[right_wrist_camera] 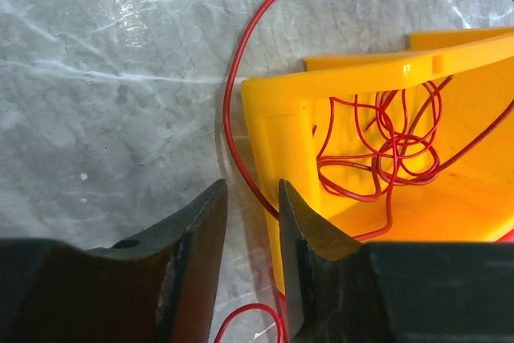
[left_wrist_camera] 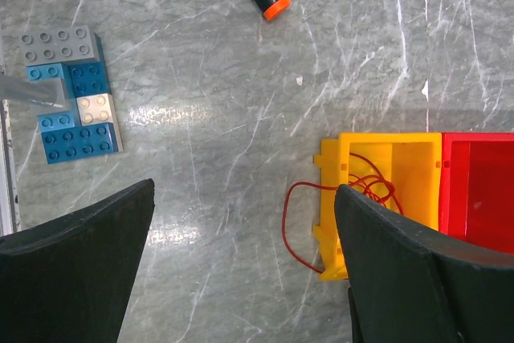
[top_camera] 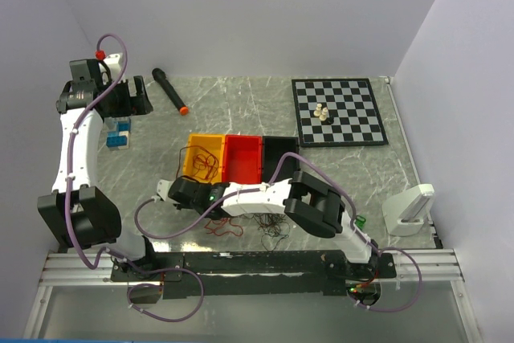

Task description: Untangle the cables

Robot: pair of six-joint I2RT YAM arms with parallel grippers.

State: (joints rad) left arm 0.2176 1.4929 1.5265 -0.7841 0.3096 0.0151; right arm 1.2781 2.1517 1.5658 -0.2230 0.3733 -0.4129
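Observation:
A tangle of red cables (right_wrist_camera: 377, 150) lies inside the yellow bin (right_wrist_camera: 281, 118). One red strand (right_wrist_camera: 233, 78) loops out over its corner and runs down the outer wall. My right gripper (right_wrist_camera: 252, 186) hangs low at that corner, open by a narrow gap, with the strand passing by its fingertips but not pinched. From above, the right gripper (top_camera: 178, 192) is at the yellow bin's (top_camera: 193, 140) front left. More red cable (top_camera: 225, 226) and a dark cable tangle (top_camera: 273, 229) lie on the table near the arm bases. My left gripper (left_wrist_camera: 245, 189) is wide open and empty, high at the far left (top_camera: 132, 98).
A red bin (top_camera: 243, 158) and a black bin (top_camera: 279, 149) adjoin the yellow one. A black microphone with an orange tip (top_camera: 170, 90) and blue and grey bricks (top_camera: 119, 134) lie at the back left. A chessboard (top_camera: 337, 110) sits back right, and a white stand (top_camera: 409, 210) at the right edge.

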